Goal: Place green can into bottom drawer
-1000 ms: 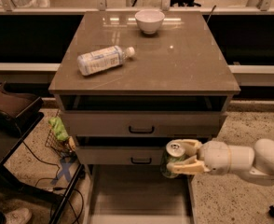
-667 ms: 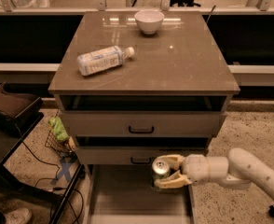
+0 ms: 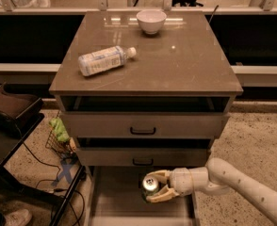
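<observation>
- The gripper is reaching in from the right, its fingers clamping the green can from both sides.
- The can is hanging over the open bottom drawer, right of middle, with the floor lying directly below.
- It's sitting upright: long axis vertical, silver top pointing up, so I'm guessing it's just needing a straight drop.

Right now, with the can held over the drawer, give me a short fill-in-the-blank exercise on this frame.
1. The tool holds the green can over the bottom drawer, lowest of the cabinet's ___ drawers.
2. The clear bottle lies on its ___ on the cabinet top.
3. The bowl near the back edge is ___ in colour.
Missing words: three; side; white.
</observation>
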`<action>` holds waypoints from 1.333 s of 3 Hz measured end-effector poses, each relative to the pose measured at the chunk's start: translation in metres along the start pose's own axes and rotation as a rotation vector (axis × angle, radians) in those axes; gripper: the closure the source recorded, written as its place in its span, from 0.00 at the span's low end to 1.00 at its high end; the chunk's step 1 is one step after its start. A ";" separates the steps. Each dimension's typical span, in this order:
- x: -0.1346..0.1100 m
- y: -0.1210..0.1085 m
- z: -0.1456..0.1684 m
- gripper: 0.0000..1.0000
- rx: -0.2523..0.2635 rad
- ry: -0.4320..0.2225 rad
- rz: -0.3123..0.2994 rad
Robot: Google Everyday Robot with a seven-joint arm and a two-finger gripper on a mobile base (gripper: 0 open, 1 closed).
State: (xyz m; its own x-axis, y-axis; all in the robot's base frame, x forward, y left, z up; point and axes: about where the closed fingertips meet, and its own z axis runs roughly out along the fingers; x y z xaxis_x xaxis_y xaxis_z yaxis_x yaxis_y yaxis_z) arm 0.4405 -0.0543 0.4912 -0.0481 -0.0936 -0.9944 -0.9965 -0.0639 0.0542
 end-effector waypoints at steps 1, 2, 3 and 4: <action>0.064 -0.006 0.013 1.00 -0.038 0.033 0.049; 0.071 -0.009 0.019 1.00 -0.039 0.021 0.048; 0.095 -0.007 0.003 1.00 -0.009 -0.016 0.028; 0.156 -0.012 -0.025 1.00 0.069 -0.083 -0.006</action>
State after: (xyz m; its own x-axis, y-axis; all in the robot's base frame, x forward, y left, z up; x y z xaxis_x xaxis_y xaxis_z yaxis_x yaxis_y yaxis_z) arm 0.4470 -0.0926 0.3376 -0.0448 -0.0104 -0.9989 -0.9990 0.0043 0.0447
